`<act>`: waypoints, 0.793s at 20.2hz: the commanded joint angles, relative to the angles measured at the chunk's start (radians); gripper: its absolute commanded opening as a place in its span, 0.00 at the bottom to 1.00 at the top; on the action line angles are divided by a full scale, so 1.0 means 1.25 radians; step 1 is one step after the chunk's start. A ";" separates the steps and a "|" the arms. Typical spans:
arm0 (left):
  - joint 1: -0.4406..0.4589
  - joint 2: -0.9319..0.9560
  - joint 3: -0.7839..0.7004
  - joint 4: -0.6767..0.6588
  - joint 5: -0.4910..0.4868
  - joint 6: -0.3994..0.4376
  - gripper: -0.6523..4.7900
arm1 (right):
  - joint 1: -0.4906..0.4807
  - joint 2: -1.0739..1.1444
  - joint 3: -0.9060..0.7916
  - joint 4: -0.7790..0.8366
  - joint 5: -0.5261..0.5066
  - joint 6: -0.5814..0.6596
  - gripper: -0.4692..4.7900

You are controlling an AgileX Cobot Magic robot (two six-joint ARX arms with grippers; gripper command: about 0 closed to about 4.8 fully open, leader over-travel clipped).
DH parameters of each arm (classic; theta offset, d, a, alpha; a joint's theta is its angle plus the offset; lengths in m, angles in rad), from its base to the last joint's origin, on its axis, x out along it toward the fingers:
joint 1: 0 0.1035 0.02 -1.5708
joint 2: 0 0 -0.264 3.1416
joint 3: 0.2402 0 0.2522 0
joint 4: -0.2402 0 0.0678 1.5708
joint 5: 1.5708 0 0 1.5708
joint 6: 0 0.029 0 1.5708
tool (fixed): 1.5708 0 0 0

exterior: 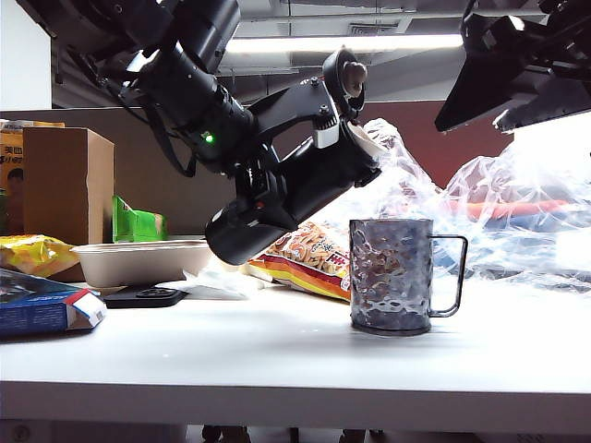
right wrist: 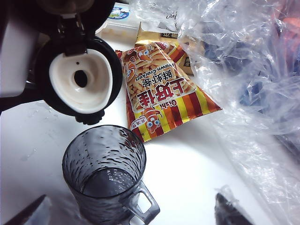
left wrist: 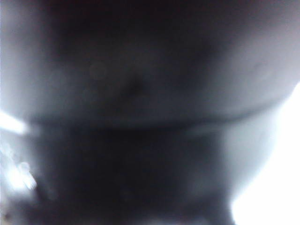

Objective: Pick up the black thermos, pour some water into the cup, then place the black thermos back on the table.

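Note:
The black thermos hangs tilted in the air, base low at the left, open spout high at the right just above the cup's rim. My left gripper is shut on its body. Its flip lid stands open. The left wrist view is a dark blur at close range. The grey dimpled cup stands upright on the white table, handle to the right. In the right wrist view the pale spout faces the cup, which holds a little water. My right gripper hovers open above the cup, apart from it.
A striped snack bag lies behind the cup. A beige tray-bowl, a cardboard box, a black flat device and a blue box sit at the left. Crumpled clear plastic fills the back right.

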 commanded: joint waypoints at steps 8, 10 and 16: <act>0.004 -0.012 0.010 0.144 -0.016 0.165 0.43 | 0.001 -0.002 0.004 -0.076 -0.034 -0.001 1.00; 0.004 -0.012 0.010 0.147 -0.010 0.260 0.43 | 0.001 -0.003 0.004 -0.081 -0.037 -0.001 1.00; 0.004 -0.012 0.010 0.211 -0.010 0.473 0.43 | 0.001 -0.003 0.004 -0.082 -0.055 0.002 1.00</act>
